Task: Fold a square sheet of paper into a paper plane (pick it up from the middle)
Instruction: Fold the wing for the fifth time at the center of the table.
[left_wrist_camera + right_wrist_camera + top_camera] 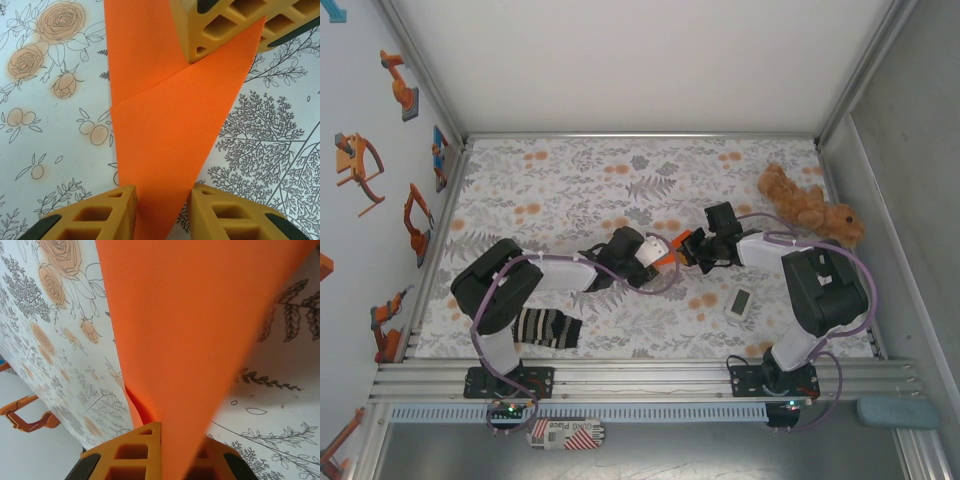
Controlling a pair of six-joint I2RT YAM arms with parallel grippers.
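While the right tool (180, 436), reaching left, clamps the paper (165, 125), the left tool (162, 192) straddles it half-open.

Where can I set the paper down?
Free: the far table from the back rail to the orange paper; the near strip between sock and white device. Crowded: the middle, where left arm and right arm meet; the plush toy corner.

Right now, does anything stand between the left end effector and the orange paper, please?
Nothing visible does; the tip of the orange paper sits between the open fingers of the left end effector.
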